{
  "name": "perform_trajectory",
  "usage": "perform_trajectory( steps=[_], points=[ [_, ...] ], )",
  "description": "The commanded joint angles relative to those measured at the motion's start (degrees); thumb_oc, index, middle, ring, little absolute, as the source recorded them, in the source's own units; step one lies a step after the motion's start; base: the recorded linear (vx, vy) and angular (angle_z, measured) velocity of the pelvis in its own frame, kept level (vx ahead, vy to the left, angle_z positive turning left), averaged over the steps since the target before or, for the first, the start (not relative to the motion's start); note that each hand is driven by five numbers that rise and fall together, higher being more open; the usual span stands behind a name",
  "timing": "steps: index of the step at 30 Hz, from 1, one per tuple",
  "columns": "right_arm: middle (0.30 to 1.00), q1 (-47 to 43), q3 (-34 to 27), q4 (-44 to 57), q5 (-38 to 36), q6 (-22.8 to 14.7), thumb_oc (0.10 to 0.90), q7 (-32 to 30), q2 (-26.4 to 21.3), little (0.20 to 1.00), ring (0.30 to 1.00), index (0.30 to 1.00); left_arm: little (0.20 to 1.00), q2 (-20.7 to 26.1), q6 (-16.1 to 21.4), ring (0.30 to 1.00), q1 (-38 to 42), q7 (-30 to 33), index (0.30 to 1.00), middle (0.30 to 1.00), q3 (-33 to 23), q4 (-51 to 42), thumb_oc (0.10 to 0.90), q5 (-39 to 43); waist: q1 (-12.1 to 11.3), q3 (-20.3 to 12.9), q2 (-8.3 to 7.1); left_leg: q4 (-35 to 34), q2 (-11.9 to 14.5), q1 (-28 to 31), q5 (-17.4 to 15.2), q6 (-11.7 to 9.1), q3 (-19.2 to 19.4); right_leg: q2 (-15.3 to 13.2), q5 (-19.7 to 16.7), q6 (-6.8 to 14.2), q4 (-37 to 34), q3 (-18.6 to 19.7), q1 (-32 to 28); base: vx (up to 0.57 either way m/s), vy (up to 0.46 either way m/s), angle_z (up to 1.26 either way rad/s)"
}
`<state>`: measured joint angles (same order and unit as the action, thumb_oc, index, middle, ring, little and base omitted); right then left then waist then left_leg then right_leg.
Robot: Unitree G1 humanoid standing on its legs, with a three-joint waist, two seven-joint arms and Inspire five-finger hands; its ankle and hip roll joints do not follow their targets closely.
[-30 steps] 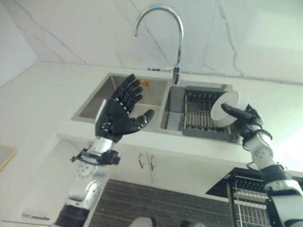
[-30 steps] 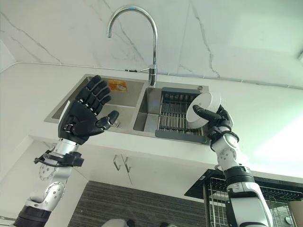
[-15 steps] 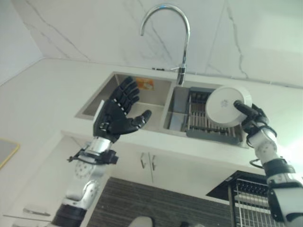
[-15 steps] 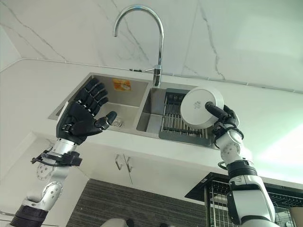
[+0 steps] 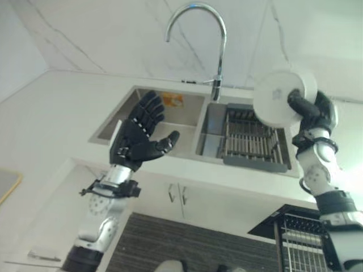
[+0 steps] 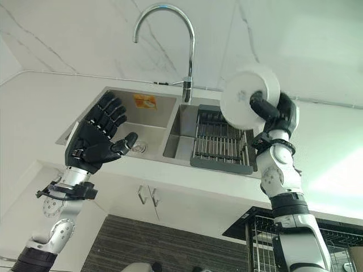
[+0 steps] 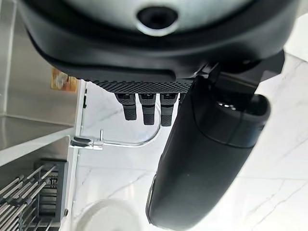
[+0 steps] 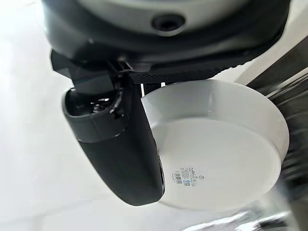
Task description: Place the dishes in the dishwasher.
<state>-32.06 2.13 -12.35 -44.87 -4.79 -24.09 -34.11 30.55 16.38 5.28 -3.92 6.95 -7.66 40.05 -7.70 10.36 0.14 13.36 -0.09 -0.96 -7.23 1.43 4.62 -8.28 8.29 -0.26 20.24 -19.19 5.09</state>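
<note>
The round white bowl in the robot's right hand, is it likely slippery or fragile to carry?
The round white bowl looks glazed and smooth, so probably slippery. The right hand pinches only its rim with the thumb across the base, so it may tilt. It seems rigid ceramic, likely breakable if it falls into the steel sink below.

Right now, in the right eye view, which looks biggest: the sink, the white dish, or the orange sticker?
1. sink
2. white dish, held nearer the camera in the right hand
3. orange sticker

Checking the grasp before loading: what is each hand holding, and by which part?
The right hand pinches a white bowl by its rim. The left hand holds nothing.
</note>
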Motion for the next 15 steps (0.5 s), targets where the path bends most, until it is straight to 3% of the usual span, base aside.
perform_trajectory(
  steps=[1, 3, 9, 12, 14, 15],
  points=[
    [0.300, -4.1, -3.3, 6.8, 11.7, -7.3, 0.400, -1.5, -3.6, 0.300, 0.300, 0.300, 0.900, 1.3, 8.5, 0.900, 1.2, -0.5, 0.900, 0.900, -3.7, -10.0, 0.800, -2.1, 1.4, -4.4, -1.73, 3.8, 2.1, -0.7, -5.2, -4.0, -0.2, -0.9, 2.1, 6.8, -3.1, 3.5, -5.2, -0.02, 0.136, -0.28],
    [0.300, 1.8, -6.0, 16.7, 16.3, -7.1, 0.400, -0.7, -3.3, 0.300, 0.300, 0.300, 0.900, 1.0, 8.0, 0.900, 0.4, -1.1, 0.900, 0.900, -4.7, -11.8, 0.800, -3.2, 3.9, -3.6, -2.30, 3.8, 1.6, -0.9, -5.6, -3.5, 0.8, -0.9, 0.8, 7.9, -3.1, 5.8, -3.8, -0.02, 0.158, -0.29],
    [0.300, 10.5, -12.5, 26.2, 14.5, -9.3, 0.400, 2.6, -2.9, 0.300, 0.300, 0.300, 0.900, 1.6, 8.8, 0.900, -1.4, -3.7, 0.900, 0.900, -6.0, -13.9, 0.800, -4.8, 6.1, -2.1, -3.79, 3.8, 1.6, -1.0, -6.1, -3.4, 2.4, -2.3, -3.5, 10.9, -3.1, 7.3, 0.5, -0.08, 0.004, -0.53],
    [0.300, 13.8, -14.9, 26.4, 9.2, -14.3, 0.400, 4.6, -1.6, 0.300, 0.300, 0.300, 0.900, 3.2, 10.1, 0.900, -1.4, -4.0, 0.900, 0.900, -7.8, -14.8, 0.800, -5.7, 5.6, -1.3, -3.99, 3.8, 4.3, -1.3, -5.4, -3.3, 7.7, -6.4, -7.8, 12.6, -3.1, 0.1, -1.9, -0.30, -0.154, -0.84],
    [0.300, 13.2, -14.5, 25.6, 7.3, -17.0, 0.400, 4.5, -0.2, 0.300, 0.300, 0.300, 0.900, 3.9, 10.6, 0.900, -0.2, -4.8, 0.900, 0.900, -8.0, -14.7, 0.800, -4.5, 4.7, -0.8, -2.96, 3.8, 6.2, -1.3, -4.6, -2.8, 11.1, -7.7, -10.3, 11.9, -3.1, -2.9, -5.5, -0.37, -0.158, -1.45],
    [0.300, 12.0, -13.1, 24.0, 7.3, -20.2, 0.400, 3.2, 3.0, 0.300, 0.300, 0.300, 0.900, 4.0, 11.5, 0.900, 1.7, -4.2, 0.900, 0.900, -7.0, -14.0, 0.800, -7.0, 4.1, -0.8, -2.59, 3.8, 7.4, -1.8, -4.5, -3.0, 13.5, -9.4, -9.7, 11.4, -3.1, -4.2, -5.8, -0.29, -0.188, -1.43]
  ],
)
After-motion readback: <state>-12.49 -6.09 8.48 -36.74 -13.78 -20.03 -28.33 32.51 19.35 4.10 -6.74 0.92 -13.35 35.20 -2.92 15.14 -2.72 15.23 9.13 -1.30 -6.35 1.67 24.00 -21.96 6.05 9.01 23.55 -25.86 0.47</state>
